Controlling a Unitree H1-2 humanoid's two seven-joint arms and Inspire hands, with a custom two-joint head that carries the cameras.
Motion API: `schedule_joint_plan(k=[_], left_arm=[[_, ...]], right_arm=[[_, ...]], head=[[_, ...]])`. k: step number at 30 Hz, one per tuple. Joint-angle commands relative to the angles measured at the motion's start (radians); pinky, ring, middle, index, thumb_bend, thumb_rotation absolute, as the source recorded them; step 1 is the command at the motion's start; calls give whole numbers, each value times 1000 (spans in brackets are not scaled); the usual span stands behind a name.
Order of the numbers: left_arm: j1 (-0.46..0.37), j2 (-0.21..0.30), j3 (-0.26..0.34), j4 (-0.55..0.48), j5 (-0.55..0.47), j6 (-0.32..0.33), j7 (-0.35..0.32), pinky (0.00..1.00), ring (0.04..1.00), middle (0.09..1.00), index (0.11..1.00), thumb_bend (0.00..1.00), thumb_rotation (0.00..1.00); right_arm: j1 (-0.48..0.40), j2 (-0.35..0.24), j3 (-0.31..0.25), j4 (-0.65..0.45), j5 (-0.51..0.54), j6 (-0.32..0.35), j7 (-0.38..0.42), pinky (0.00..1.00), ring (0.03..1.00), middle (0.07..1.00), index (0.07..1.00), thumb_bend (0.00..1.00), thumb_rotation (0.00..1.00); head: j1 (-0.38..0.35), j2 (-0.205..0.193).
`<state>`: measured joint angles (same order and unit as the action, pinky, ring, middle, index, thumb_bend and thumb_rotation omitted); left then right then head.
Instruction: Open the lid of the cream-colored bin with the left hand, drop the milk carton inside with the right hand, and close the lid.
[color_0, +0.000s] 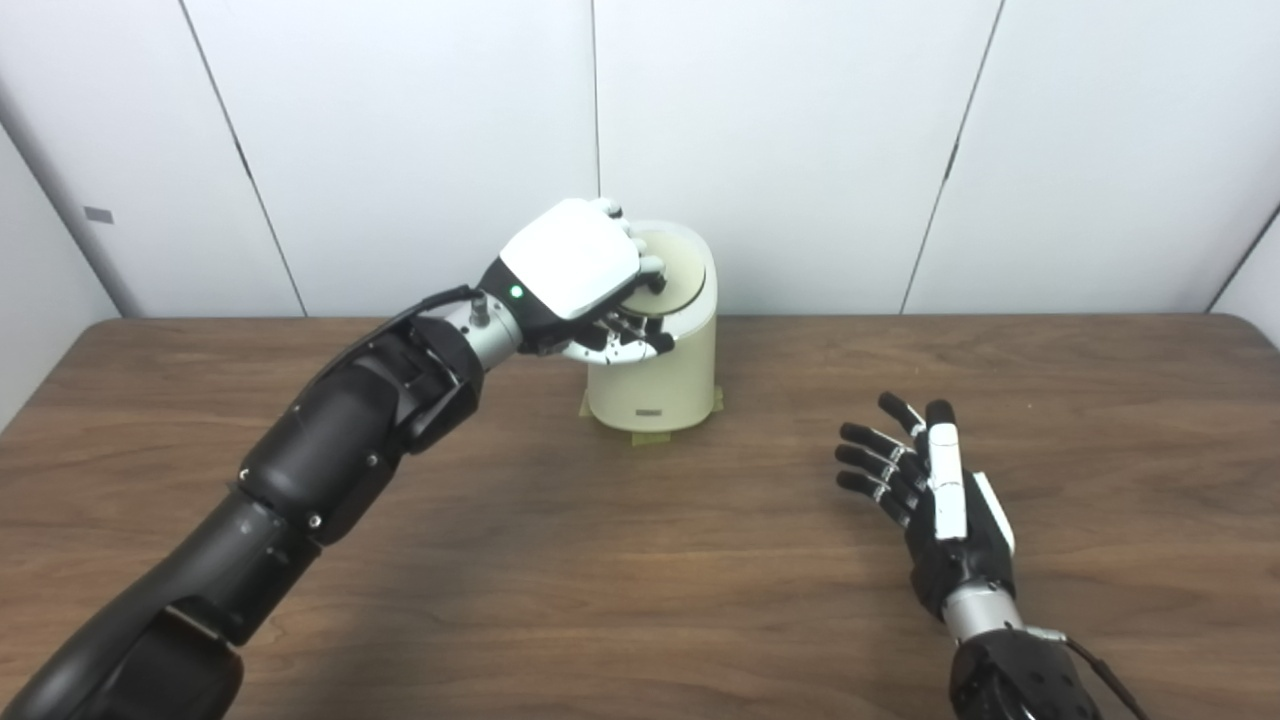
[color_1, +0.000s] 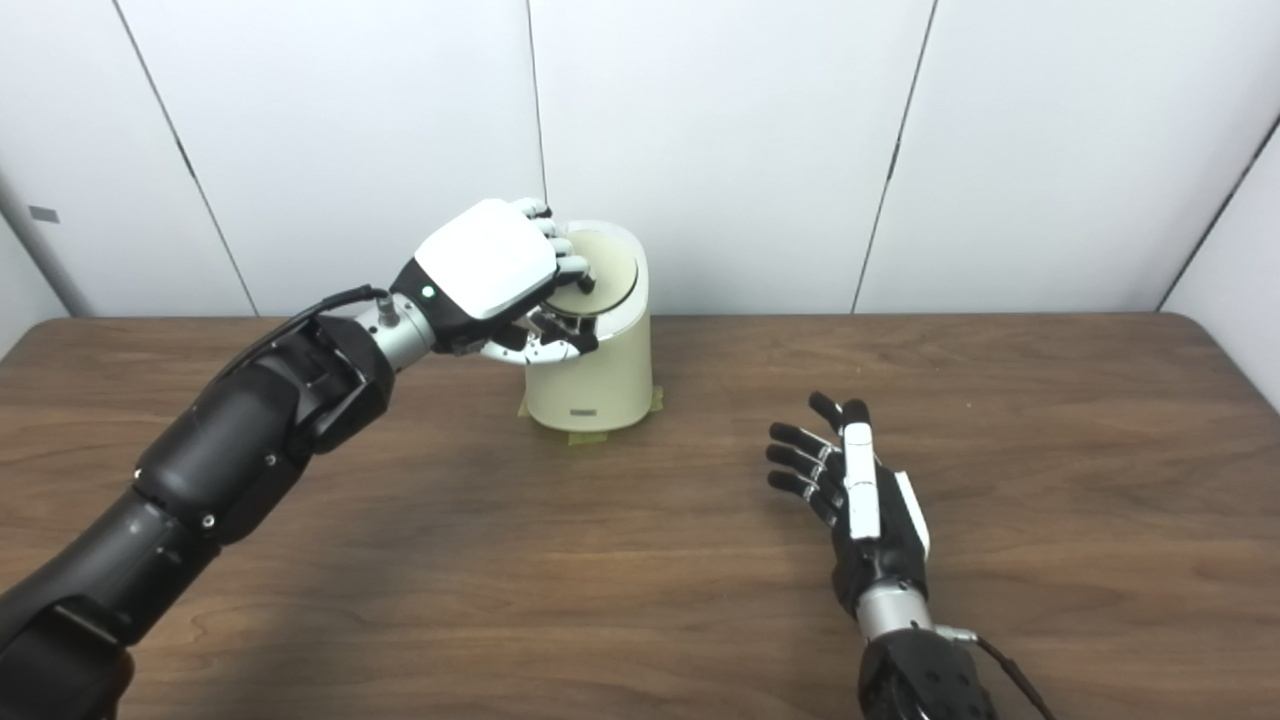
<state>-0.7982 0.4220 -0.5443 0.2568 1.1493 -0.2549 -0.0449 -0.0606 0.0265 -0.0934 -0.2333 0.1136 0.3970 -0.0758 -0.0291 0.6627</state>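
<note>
At frame centre the left hand (color_0: 580, 275) curls over the bin (color_0: 655, 385) lid (color_0: 680, 270), seemingly gripping its left edge; the right hand (color_0: 925, 490) lies open, empty, lower right.

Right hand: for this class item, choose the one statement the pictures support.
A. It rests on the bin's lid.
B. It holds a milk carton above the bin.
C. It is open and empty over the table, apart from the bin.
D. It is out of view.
C: the right hand has its fingers spread and holds nothing, well to the side of the cream-colored bin, while the left hand is the one at the lid.
</note>
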Motion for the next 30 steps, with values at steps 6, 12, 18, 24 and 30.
schedule_joint_plan(k=[6, 12, 18, 24, 30], left_arm=[[-9, 4, -2, -30, -1, 1, -40, 862, 784, 722, 712, 448, 839], [5, 4, -10, -24, -22, -12, -79, 832, 769, 705, 708, 452, 843], [21, 5, -20, -40, -16, -10, -105, 847, 778, 708, 701, 457, 856], [40, 5, -40, -44, 7, -11, -107, 856, 791, 714, 701, 441, 897], [53, -2, -15, -59, -33, -7, -79, 855, 784, 719, 704, 431, 933]], right_arm=[[-31, 8, -8, -50, 17, -5, 0, 645, 705, 708, 888, 542, 1000], [-29, 17, -6, -78, 10, 11, -5, 624, 687, 704, 883, 538, 1000], [-28, 19, -6, -93, 7, 24, -6, 621, 683, 700, 884, 540, 1000], [-26, 13, 4, -104, -25, 25, -9, 651, 700, 699, 886, 528, 1000], [-28, 16, -8, -99, -18, 28, -9, 666, 717, 698, 888, 530, 1000]], head=[[-4, 7], [-12, 18], [-16, 25], [-25, 32], [-25, 31]])
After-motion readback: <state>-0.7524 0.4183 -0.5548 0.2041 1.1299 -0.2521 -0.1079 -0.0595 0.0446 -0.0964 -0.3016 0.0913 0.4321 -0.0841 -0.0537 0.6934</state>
